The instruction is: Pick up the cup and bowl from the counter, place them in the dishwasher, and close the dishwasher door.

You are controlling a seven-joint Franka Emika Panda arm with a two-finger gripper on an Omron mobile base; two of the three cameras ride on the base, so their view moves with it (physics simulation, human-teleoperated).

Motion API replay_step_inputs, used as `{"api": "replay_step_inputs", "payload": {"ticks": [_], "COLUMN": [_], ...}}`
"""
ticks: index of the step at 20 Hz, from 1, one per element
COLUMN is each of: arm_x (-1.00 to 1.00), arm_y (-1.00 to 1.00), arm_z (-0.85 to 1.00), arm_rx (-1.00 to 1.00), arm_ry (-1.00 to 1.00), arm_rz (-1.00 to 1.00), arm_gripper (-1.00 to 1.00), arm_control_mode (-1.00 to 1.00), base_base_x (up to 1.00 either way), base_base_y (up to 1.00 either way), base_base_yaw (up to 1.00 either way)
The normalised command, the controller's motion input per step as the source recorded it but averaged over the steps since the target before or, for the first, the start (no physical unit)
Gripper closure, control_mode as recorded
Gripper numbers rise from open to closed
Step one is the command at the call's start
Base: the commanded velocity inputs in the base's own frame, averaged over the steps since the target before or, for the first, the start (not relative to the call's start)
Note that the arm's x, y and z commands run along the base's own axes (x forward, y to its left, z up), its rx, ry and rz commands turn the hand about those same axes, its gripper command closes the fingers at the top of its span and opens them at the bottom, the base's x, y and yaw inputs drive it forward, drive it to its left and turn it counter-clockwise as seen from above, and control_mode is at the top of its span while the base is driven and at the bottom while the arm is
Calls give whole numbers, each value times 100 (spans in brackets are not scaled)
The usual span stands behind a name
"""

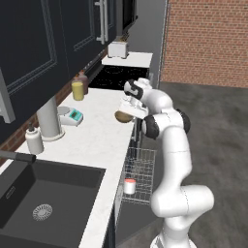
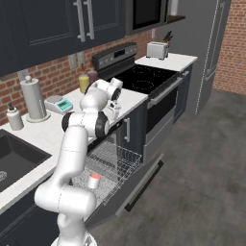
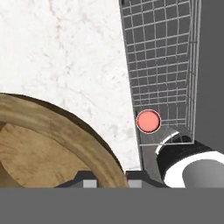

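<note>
The tan wooden bowl point(image 1: 123, 116) hangs at the right edge of the white counter point(image 1: 94, 138), just above the slab. My gripper point(image 1: 130, 107) is shut on its rim from above. In the hand view the bowl point(image 3: 48, 140) fills the lower left, its rim pinched between my gripper's point(image 3: 113, 180) two fingertips. The white cup point(image 1: 130, 186) with a red-orange top stands upright in the pulled-out grey wire rack point(image 1: 145, 162) of the dishwasher. The same cup point(image 2: 93, 180) shows in the right base view, above the dishwasher door point(image 2: 139, 185), which lies open and folded down.
On the counter stand a paper towel roll point(image 1: 50, 118), a white soap bottle point(image 1: 34, 140), a small scale point(image 1: 71, 115) and a yellow bottle point(image 1: 78, 90). The black sink point(image 1: 43, 193) is at the near left. The stove point(image 1: 116, 75) and a toaster point(image 1: 117, 49) lie beyond.
</note>
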Motion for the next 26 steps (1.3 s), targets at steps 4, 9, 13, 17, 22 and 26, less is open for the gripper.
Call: {"api": "replay_step_inputs", "payload": {"ticks": [4,9,13,17,22,26], "arm_x": [-100,-100,-100,-100,-90,-33], "arm_y": [-36,-20,0,0,-24,-51], "arm_z": [31,16,0,1,0,-8], "arm_rx": [0,0,-2,-2,6,25], "arm_ry": [0,0,-1,-6,-10,-21], "arm_rz": [9,20,31,38,47,42], "arm_gripper": [100,100,100,100,100,100], "arm_control_mode": [-100,-100,-100,-100,-100,-100], "base_base_x": [0,0,0,0,0,0], "base_base_y": [0,0,0,0,0,0], "base_base_yaw": [0,0,0,0,0,0]}}
